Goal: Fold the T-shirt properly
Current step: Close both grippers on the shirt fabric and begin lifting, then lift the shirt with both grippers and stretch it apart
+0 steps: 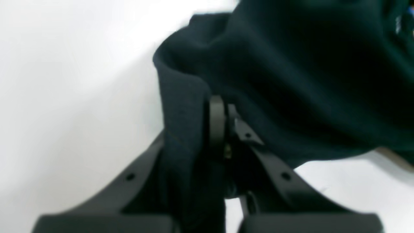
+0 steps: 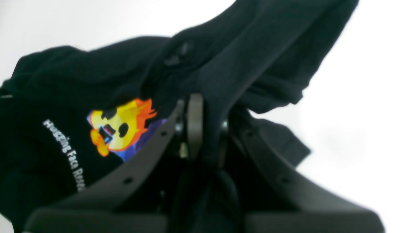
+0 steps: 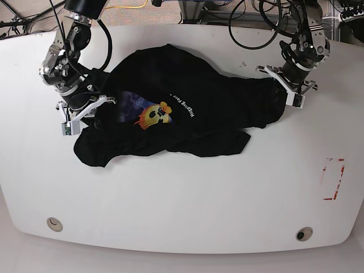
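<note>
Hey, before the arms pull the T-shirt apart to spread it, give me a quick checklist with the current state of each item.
1. Left gripper shut on the T-shirt: ok, cloth is pinched between its fingers.
2. Right gripper shut on the T-shirt: ok, a fold runs up between its fingers.
3. Grips at opposite ends of the shirt: ok in the base view.
4. Shirt lying flat: not ok, it is bunched and creased on the white table.
5. Cartoon print facing up: ok, with the white lettering beside it.
6. Which part of the shirt each gripper holds: cannot tell.
</note>
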### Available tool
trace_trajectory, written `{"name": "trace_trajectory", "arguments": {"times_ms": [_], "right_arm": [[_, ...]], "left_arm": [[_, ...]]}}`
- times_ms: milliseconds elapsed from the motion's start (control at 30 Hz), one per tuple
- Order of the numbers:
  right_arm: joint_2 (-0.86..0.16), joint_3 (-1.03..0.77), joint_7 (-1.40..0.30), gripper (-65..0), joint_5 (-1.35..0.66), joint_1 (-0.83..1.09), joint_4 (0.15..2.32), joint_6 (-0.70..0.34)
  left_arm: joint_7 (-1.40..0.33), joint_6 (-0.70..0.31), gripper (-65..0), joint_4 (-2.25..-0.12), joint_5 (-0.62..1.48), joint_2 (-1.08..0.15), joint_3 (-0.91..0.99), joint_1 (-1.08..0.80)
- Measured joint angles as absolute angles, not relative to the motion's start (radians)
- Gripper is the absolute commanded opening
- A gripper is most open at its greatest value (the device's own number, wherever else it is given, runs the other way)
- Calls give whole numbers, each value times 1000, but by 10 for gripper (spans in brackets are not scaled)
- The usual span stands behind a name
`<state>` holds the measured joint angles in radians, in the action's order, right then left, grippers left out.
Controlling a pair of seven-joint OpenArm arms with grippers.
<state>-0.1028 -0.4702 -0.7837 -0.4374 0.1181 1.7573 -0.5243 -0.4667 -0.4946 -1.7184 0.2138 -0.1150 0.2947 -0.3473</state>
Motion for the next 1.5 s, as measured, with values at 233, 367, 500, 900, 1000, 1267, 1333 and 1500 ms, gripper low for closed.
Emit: {"name": "trace_trajectory", "arguments": {"times_ms": [233,367,500,900,1000,1267,1333,1500], "right_arm": [[-103,-470,-823,-650,-441,109,1845,-525],[-109,-469,-857,-650,-436,106,1910,-535],[-111,-469,-857,-650,-444,90,1950,-540],[-109,-466,-903,-648,-449,32,2027,-589],[-112,-466,-919,-646,-453,15,2027,-611],[-121,-469,-952,-644,-476,-64,2022,-640],[-127,-468,-955,-642,-475,-86,2020,-640],[-152,-457,-952,-641,-470,-165,2003,-613]], "left_arm": [[-463,-493,-647,-1771,213,-130,295,-324],[-471,-487,-647,-1829,198,-136,293,-315],[-459,-487,-647,-1860,203,-140,293,-297],[-471,-487,-650,-1942,207,-166,280,-259],[-480,-487,-650,-1951,208,-178,281,-246],[-525,-489,-650,-1972,209,-218,294,-192],[-533,-486,-650,-1977,215,-228,294,-169],[-584,-461,-650,-1975,221,-273,305,-80]]}}
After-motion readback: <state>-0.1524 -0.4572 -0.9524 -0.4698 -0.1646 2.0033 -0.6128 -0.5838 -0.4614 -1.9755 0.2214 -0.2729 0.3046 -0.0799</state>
